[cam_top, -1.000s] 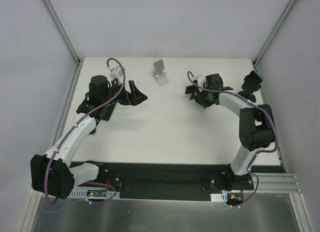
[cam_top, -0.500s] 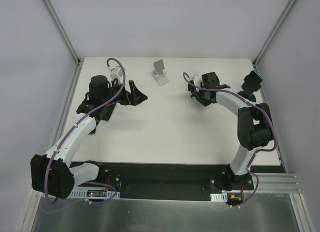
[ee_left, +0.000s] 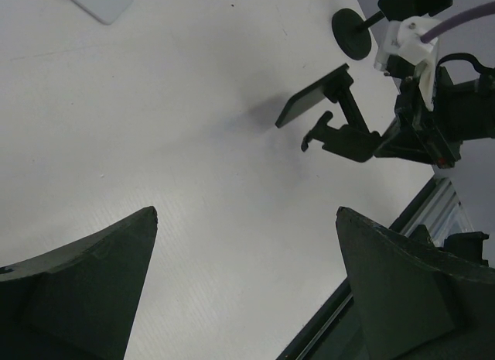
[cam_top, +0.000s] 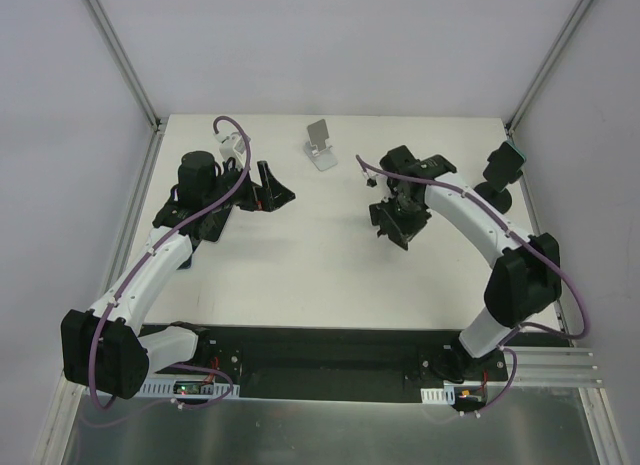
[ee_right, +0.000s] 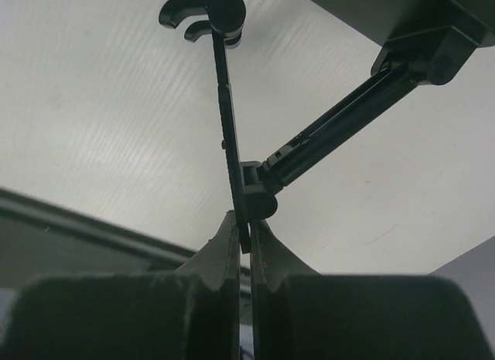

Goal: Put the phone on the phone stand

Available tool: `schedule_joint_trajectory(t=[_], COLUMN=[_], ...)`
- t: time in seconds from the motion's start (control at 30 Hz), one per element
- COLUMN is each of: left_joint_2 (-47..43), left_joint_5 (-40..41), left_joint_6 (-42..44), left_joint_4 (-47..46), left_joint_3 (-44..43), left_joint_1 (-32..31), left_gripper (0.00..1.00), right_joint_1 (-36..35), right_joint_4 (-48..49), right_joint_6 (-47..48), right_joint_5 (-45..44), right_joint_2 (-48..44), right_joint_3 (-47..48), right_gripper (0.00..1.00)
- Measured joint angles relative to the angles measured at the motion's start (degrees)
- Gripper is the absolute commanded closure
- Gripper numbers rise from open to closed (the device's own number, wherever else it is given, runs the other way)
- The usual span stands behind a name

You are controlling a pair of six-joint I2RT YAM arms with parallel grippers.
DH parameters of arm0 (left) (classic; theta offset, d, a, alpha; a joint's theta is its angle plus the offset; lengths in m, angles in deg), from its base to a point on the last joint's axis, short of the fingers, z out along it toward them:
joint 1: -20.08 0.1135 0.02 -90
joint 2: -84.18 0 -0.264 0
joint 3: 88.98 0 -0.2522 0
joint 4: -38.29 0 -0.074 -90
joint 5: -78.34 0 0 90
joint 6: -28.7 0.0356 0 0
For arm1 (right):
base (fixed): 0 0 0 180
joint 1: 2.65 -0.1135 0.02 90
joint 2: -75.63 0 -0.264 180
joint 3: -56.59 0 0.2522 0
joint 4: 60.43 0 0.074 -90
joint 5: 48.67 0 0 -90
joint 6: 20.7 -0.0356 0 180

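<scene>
The right gripper [ee_right: 246, 221] pinches a black hinged holder [ee_right: 224, 104] by its thin plate, lifted off the table [cam_top: 300, 265], apparently for carrying. The left gripper [ee_left: 246, 211] hangs spread, idle.

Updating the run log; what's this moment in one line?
left gripper open | right gripper shut on thin black hooked piece | white stand bare

I can read no word, number, brand or sign on anything here. The thin black plate [ee_right: 223, 104] pinched between the fingers of my right gripper [ee_right: 244, 224] shows me only its edge (no print there that I can make out). The white phone stand [cam_top: 320, 145], at twelve o'clock from above, is too small to show any marking.
</scene>
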Motion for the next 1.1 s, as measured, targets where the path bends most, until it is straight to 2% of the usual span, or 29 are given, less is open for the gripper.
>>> schedule_joint_trajectory(t=[0.27, 0.47, 0.67, 0.77, 0.8, 0.9, 1.0, 1.1], left_joint_2=[-0.1, -0.2, -0.2, -0.2, -0.2, -0.2, -0.2, -0.2], left_joint_5=[0.0, 0.0, 0.0, 0.0, 0.0, 0.0, 0.0, 0.0], left_joint_6=[-0.1, -0.1, -0.1, -0.1, -0.1, -0.1, -0.1, -0.1], left_joint_4=[0.0, 0.0, 0.0, 0.0, 0.0, 0.0, 0.0, -0.1], left_joint_3=[0.0, 0.0, 0.1, 0.1, 0.1, 0.1, 0.2, 0.3], left_joint_1=[0.0, 0.0, 0.0, 0.0, 0.0, 0.0, 0.0, 0.0], left_gripper=[0.02, 0.02, 0.02, 0.02, 0.02, 0.02, 0.03, 0.02], right_joint_1=[-4.0, -4.6, -4.7, -4.7, -4.7, -4.7, -4.9, -5.1], right_joint_4=[-14.2, -16.8, -17.0, -17.2, -17.6, -17.7, -17.6, -16.6], right_joint_6=[-5.1, -4.7, -4.4, -4.4, -4.4, -4.7, -5.4, -7.1], right_joint_5=[14.1, 22.3, 25.8, 25.9, 25.8, 24.3, 21.3, 18.0], right_joint_2=[-4.9, -3.8, 2.3, 4.9, 5.7, 7.2, 7.7, 7.1], right_joint_3=[-2.0, -2.2, -2.0, -1.1, -0.3, 1.8, 3.6, 4.7], right_gripper=[0.97, 0.95, 0.95, 0.78, 0.63, 0.41, 0.3, 0.27])
